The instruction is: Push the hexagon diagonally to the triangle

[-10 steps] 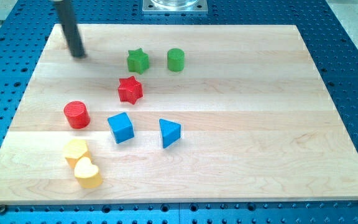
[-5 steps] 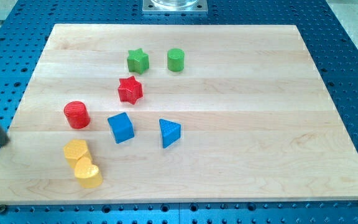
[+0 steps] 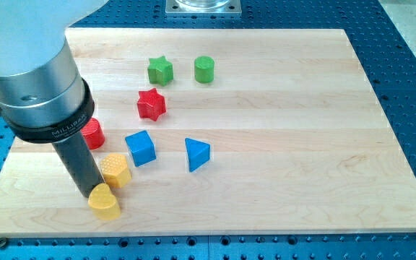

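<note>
The yellow hexagon (image 3: pixel 115 170) lies at the board's lower left, just left of the blue cube (image 3: pixel 141 147). The blue triangle (image 3: pixel 197 154) sits further right, past the cube. My tip (image 3: pixel 87 193) rests on the board touching the hexagon's left side and just above the yellow heart (image 3: pixel 105 202). The arm's large grey body (image 3: pixel 38 79) fills the view's upper left and hides part of the red cylinder (image 3: pixel 92 134).
A red star (image 3: pixel 151 104) lies above the blue cube. A green star (image 3: pixel 159 70) and a green cylinder (image 3: pixel 204 69) stand near the view's top. The wooden board (image 3: pixel 302 144) is edged by a blue perforated table.
The rod swept from the board's upper left off its left edge, then came in at the lower left. The yellow hexagon has moved right and slightly up, away from the heart.
</note>
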Action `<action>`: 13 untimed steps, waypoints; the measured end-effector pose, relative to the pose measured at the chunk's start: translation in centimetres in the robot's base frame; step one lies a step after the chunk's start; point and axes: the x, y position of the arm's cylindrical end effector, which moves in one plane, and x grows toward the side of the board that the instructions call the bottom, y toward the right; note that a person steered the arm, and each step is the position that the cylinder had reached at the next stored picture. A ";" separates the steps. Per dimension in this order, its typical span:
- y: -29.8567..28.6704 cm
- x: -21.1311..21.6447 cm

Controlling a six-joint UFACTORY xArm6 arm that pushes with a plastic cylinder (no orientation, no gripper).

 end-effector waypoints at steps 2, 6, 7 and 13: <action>-1.2 -1.9; 3.1 -2.1; 3.1 -2.1; 19.0 0.3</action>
